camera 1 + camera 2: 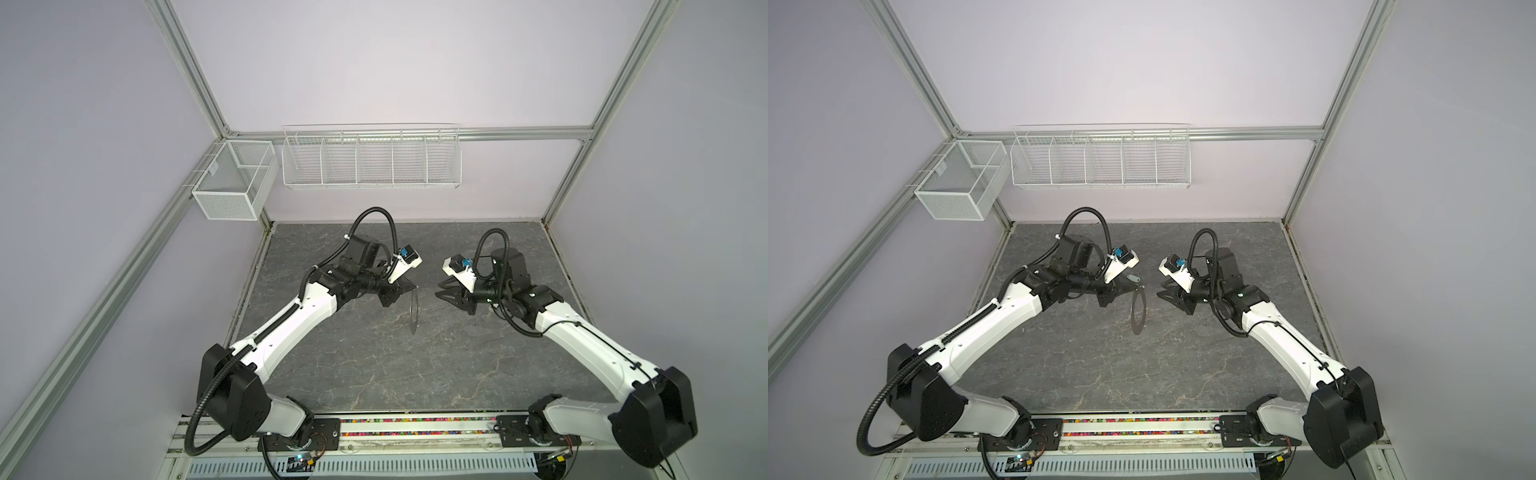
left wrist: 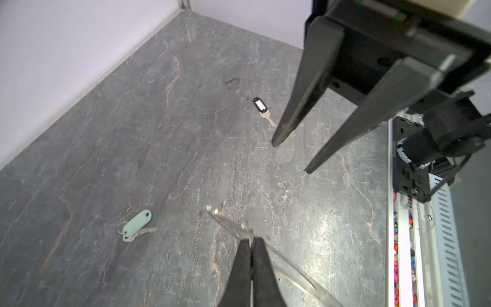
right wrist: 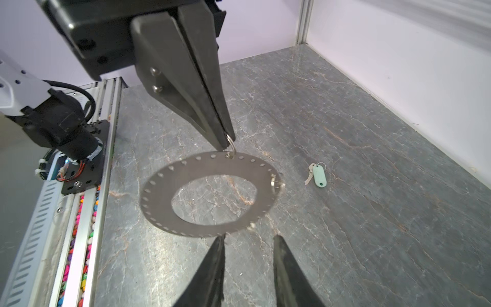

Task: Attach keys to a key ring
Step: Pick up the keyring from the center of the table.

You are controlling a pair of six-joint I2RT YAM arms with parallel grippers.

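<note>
Left gripper point(image 3: 224, 142), pressed shut, pinches a small wire loop point(image 3: 231, 145) on the flat grey metal key ring point(image 3: 156, 194), dangling it over the marbled table point(image 3: 345, 239); right gripper point(image 3: 248, 239) spread, empty. Stiff, light, probably slippery: grip its rim.

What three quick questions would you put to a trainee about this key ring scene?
1. Fill in: the left gripper pinches the ring by a small wire ____.
2. True or false: the right gripper is open and empty.
3. Where is the green-tag key? A on the table; B on the ring; C in the right gripper.
Key: 1 loop; 2 true; 3 A.
</note>
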